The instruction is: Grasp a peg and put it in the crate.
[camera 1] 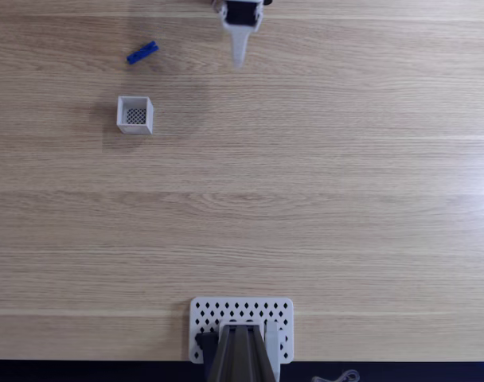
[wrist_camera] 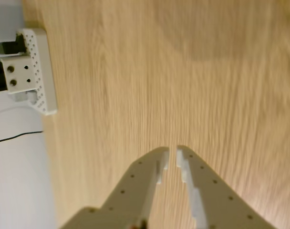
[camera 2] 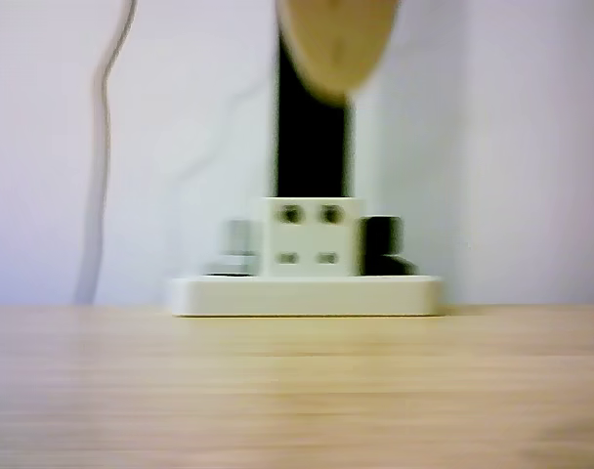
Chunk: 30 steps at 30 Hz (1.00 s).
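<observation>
In the fixed view the blue peg (camera 1: 142, 52) lies flat and slanted on the wooden table at the upper left. The small white crate (camera 1: 135, 114) stands just below it, and its dark mesh bottom shows with nothing in it. My gripper (camera 1: 240, 57) is at the top edge, to the right of the peg and well apart from both things. In the wrist view the gripper (wrist_camera: 172, 153) hangs above bare wood, its two fingertips almost touching with only a thin slit and nothing between them.
A flat white plate with diamond holes (camera 1: 282, 318) sits at the table's bottom edge and carries a dark upright post. The plate (wrist_camera: 42, 71) is at the upper left of the wrist view. A blurred tan shape (camera 2: 336, 39) hangs above the plate (camera 2: 307, 293) in the other view.
</observation>
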Motion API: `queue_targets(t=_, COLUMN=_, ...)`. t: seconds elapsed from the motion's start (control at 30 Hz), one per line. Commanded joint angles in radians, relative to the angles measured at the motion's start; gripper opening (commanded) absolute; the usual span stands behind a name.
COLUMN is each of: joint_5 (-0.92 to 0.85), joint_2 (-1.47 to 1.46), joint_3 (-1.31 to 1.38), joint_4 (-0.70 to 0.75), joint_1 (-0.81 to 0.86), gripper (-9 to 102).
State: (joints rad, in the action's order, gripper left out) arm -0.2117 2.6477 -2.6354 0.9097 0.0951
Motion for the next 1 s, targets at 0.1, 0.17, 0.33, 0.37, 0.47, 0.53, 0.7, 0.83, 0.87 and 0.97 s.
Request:
queue_targets(t=0.1, joint_5=-0.56, joint_2=-0.313, joint_3=0.387, joint_4=0.003, joint_1=0.272, gripper=-1)
queue_targets(t=0.17, joint_5=-0.706, joint_2=-0.368, joint_3=0.44, joint_4=0.003, joint_1=0.347, gripper=-1)
queue_targets(t=0.33, joint_5=-1.019, joint_2=-0.477, joint_3=0.479, joint_4=0.002, joint_1=0.492, gripper=-1)
queue_targets(t=0.37, joint_5=-1.069, joint_2=-0.497, joint_3=0.477, joint_4=0.002, joint_1=0.522, gripper=-1)
queue_targets(t=0.47, joint_5=-1.19, joint_2=-0.545, joint_3=0.456, joint_4=0.002, joint_1=0.601, gripper=-1)
queue_targets(t=0.53, joint_5=-1.255, joint_2=-0.568, joint_3=0.425, joint_4=0.002, joint_1=0.64, gripper=0)
queue_targets(t=0.7, joint_5=-1.318, joint_2=-0.617, joint_3=0.387, joint_4=0.002, joint_1=0.71, gripper=0)
queue_targets(t=0.83, joint_5=-1.318, joint_2=-0.66, joint_3=0.379, joint_4=0.002, joint_1=0.726, gripper=0)
queue_targets(t=0.87, joint_5=-1.318, joint_2=-0.67, joint_3=0.379, joint_4=0.003, joint_1=0.727, gripper=0)
queue_targets(t=0.97, joint_5=-1.316, joint_2=-0.704, joint_3=0.379, joint_4=0.003, joint_1=0.726, gripper=0)
